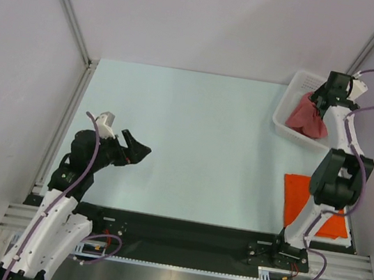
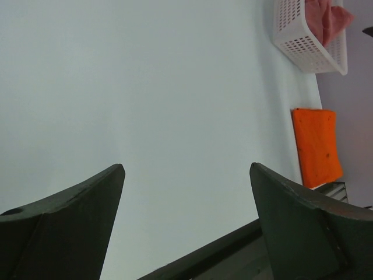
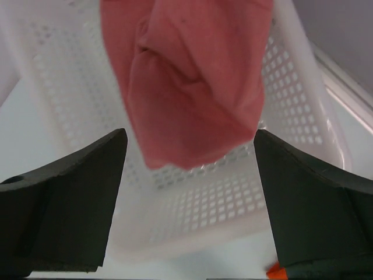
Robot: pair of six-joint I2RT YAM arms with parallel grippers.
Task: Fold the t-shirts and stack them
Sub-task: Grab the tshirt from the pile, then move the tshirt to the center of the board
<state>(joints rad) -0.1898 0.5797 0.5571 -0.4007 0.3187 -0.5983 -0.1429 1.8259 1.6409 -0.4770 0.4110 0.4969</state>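
Far right, the right fingers (image 3: 64, 198) are spread wide over a pink-red shirt (image 3: 186, 87) in the white basket (image 3: 291, 116). Left fingers (image 2: 64, 227) hang released above the tabletop (image 1: 202, 135). An orange shirt (image 2: 316, 146) lies flat, near right.

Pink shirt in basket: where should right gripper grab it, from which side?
Probably pinch the raised crease in the middle of the pink shirt, coming straight down from above. The cloth is heaped with that fold standing up, and the basket walls close off the sides. The right gripper is open over it.
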